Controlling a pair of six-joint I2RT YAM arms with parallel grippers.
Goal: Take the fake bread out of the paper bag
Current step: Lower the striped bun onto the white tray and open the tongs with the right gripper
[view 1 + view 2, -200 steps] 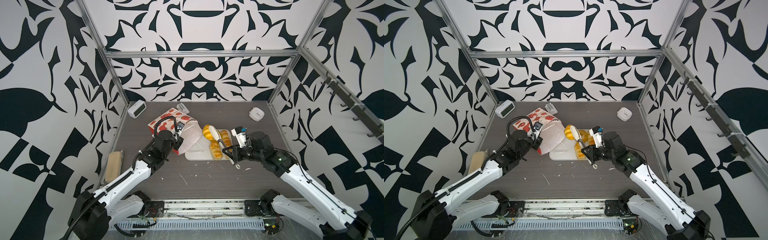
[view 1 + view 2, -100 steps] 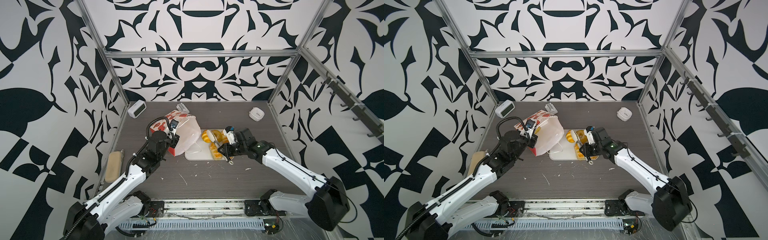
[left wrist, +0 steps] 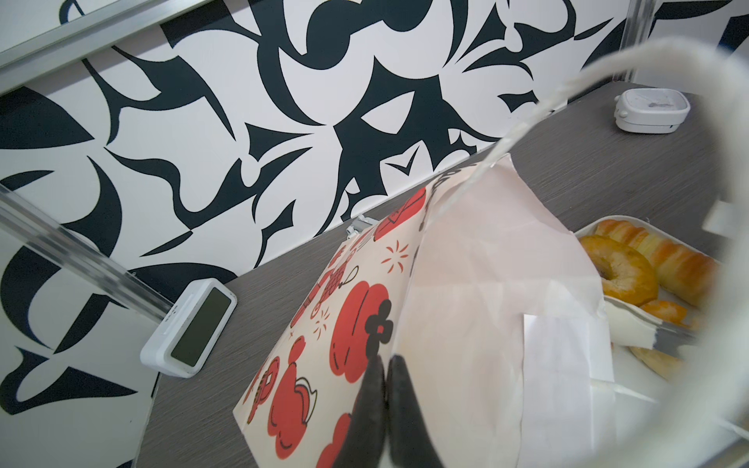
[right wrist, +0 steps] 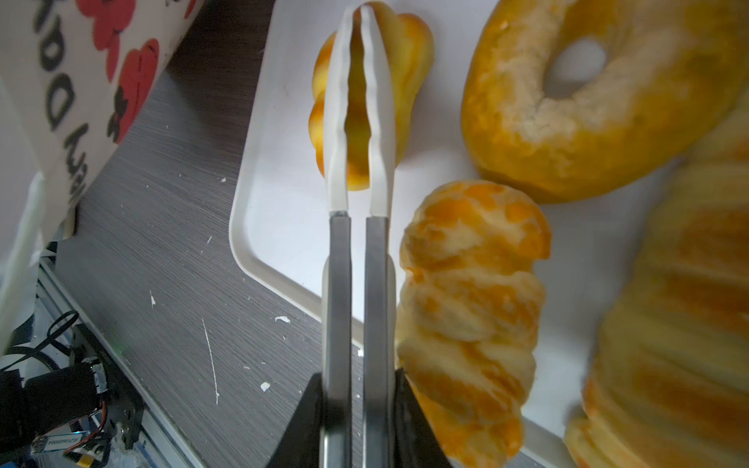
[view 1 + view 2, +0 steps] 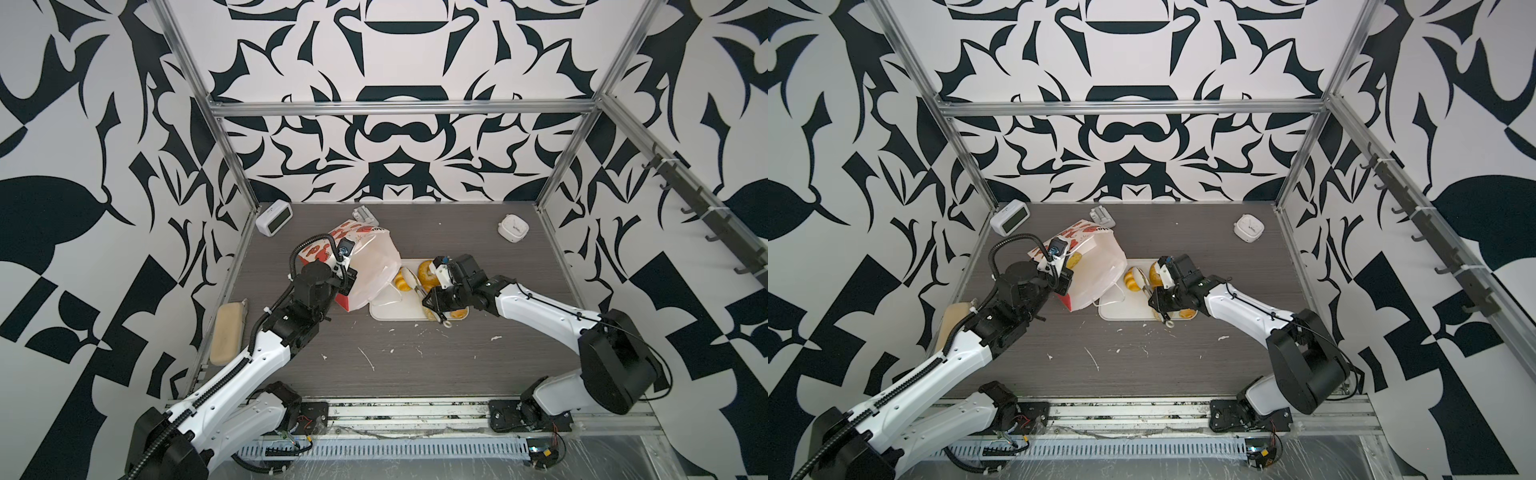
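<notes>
the grey table (image 5: 415, 374) carries everything. the paper bag (image 5: 374, 270) leans tilted. an edge of it is pinched in the left pincer (image 3: 386, 360), whose black fingers (image 3: 371, 405) are pressed fully together on the paper. beyond the bag from the left pincer, and beneath the right pincer (image 4: 358, 377), lies the white tray (image 5: 390, 309) with four pieces of bread on it. the croissant (image 4: 681, 324) lies farthest to the side of the right pincer. the bagel (image 4: 587, 101) lies ahead of it and to the same side. the twisted stick (image 4: 466, 304) lies just beside it. the braided piece (image 4: 409, 48) lies straight ahead.

one more yellow piece (image 5: 1074, 259) shows against the bag, just beside the left pincer; i cannot tell if it is inside.

the right pincer is almost closed, clamped on the metal handles of the tongs (image 4: 338, 283). their white tips sit narrowly apart over the braided piece; i cannot tell if they grip it.
</notes>
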